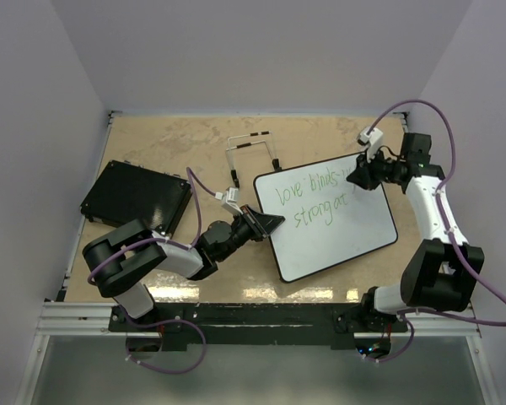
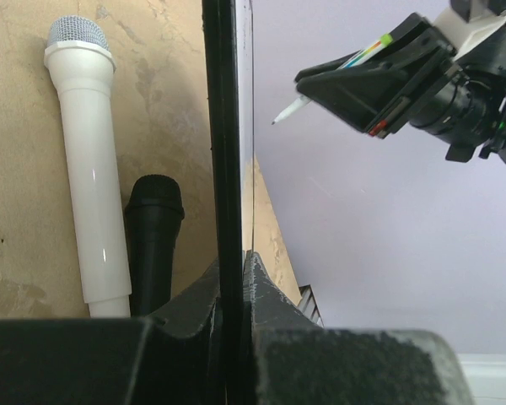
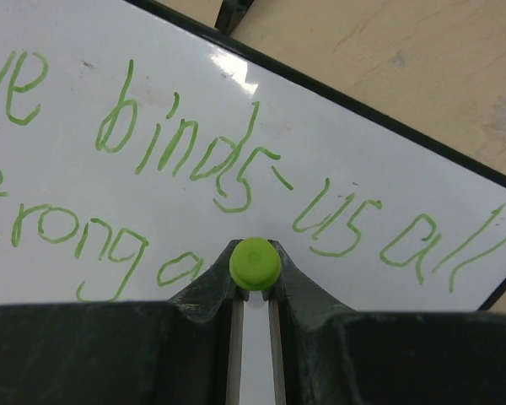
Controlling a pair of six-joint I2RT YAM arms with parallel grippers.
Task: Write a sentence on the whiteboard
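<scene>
Around the whiteboard [image 1: 337, 236] we see a black textured pad [image 1: 137, 198] at 9 o'clock on the surface [image 1: 177, 139], well apart from the board. In the left wrist view a white microphone [image 2: 83, 169] and a black microphone [image 2: 154, 228] lie side by side, close along the board's framed edge. The board lies askew at the middle right of the surface. The sentence [image 1: 312, 198] runs in green across its far half: "love binds us all" above a second line beginning "strong". The left arm lies low and folded, reaching towards 2 o'clock, and the left tool [image 1: 268, 224] is clamped tight on the board's left edge, one finger on each face. The right arm rises from 5 o'clock and bends back towards 10 o'clock. The right tool [image 1: 360, 175] hangs over the board's far right corner, closed round a green marker [image 3: 255, 261] that points down between its fingers. We cannot tell whether the tip touches the board. Bare white board lies open below the writing towards 6 o'clock. The far right corner sits near the side wall.
</scene>
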